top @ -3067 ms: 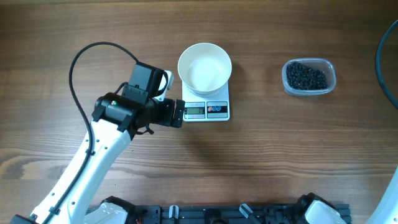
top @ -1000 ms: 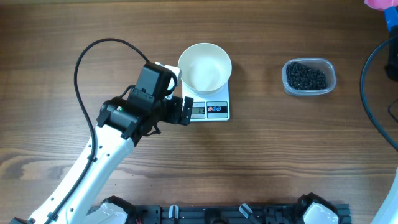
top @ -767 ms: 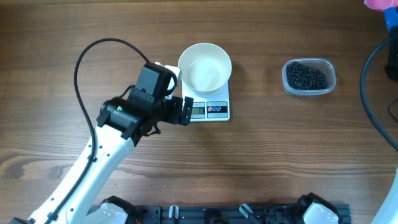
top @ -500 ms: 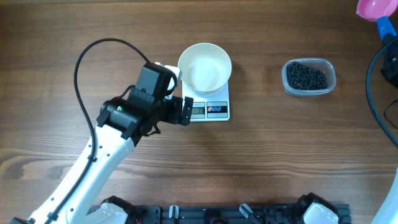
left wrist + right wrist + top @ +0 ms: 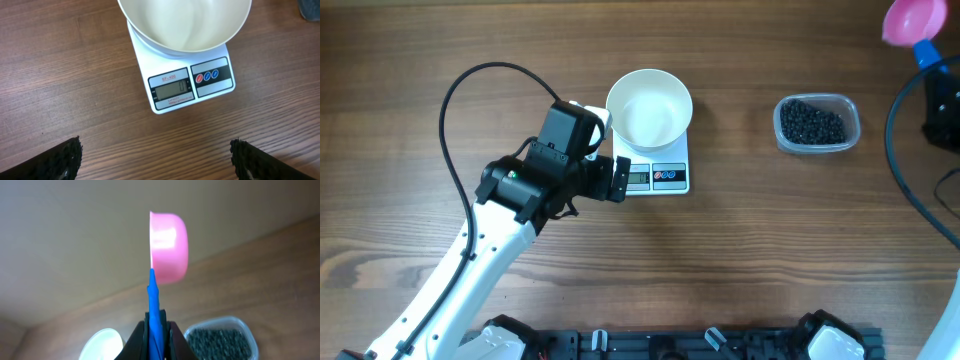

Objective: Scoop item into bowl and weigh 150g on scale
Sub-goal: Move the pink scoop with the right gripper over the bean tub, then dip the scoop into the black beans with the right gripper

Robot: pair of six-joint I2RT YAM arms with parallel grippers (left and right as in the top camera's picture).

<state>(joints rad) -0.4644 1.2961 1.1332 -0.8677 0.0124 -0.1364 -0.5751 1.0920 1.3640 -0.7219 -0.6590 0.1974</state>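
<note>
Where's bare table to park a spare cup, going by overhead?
Bare wood between the scale and the bean tub, and the wide strip nearer the robot's base, right of the left arm. The far left corner is free too. Crowded: the scale's left edge, where the open left hand hangs beside the bowl.

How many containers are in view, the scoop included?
3. The round white bowl on the white scale; the clear plastic tub of black beans right of it; the pink scoop, held by the right gripper.
</note>
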